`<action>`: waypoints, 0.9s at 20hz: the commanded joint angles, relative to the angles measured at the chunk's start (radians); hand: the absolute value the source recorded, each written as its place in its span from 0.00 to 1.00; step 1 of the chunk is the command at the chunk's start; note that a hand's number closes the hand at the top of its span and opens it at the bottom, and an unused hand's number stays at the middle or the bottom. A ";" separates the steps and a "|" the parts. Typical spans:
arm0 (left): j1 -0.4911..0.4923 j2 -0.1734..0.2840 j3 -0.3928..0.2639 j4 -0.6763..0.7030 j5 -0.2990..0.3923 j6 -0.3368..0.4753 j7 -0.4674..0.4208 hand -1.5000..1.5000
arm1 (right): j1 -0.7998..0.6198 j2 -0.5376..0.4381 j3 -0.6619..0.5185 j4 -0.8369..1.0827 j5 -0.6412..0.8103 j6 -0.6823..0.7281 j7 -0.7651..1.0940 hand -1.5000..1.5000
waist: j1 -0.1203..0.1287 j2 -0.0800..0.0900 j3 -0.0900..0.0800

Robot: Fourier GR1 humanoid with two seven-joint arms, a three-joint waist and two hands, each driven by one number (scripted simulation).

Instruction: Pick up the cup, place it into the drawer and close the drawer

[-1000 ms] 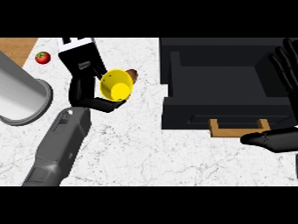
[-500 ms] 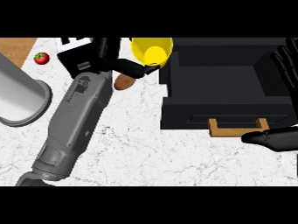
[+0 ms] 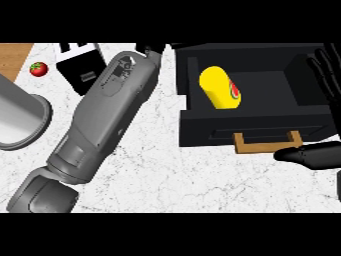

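Far left on the table, a tomato and a grey cylinder. The left robot hand is barely in view at the far edge, fingers impossible to judge. The yellow cup lies on its side inside the open drawer, long axis near-to-far. The right robot hand rests open, closest to the drawer handle.

White marbled counter, wooden surface at far-left corner.

no readable text, labels, numbers or signs anywhere
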 commanded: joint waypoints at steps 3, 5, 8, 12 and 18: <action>-0.119 -0.001 -0.102 0.197 0.077 0.097 0.061 1.00 | 0.008 0.026 0.035 -0.003 0.009 0.009 -0.034 0.00 | -0.044 0.010 0.001; -0.100 -0.001 -0.119 0.258 0.056 0.090 0.005 1.00 | 0.005 0.009 0.026 -0.012 0.004 0.019 -0.030 0.00 | -0.049 0.015 0.001; -0.117 -0.001 -0.180 0.304 0.092 0.042 0.052 1.00 | -0.079 0.029 0.053 0.012 0.021 -0.013 0.001 0.00 | -0.083 0.026 0.001; -0.121 -0.001 -0.262 0.344 0.097 0.001 0.116 1.00 | -0.095 0.023 0.041 0.085 0.001 0.020 -0.051 0.00 | -0.112 0.036 0.003; -0.060 -0.001 -0.315 0.345 0.132 -0.013 0.053 0.00 | -0.098 0.022 0.050 0.044 -0.021 0.033 -0.028 0.00 | -0.154 0.041 0.001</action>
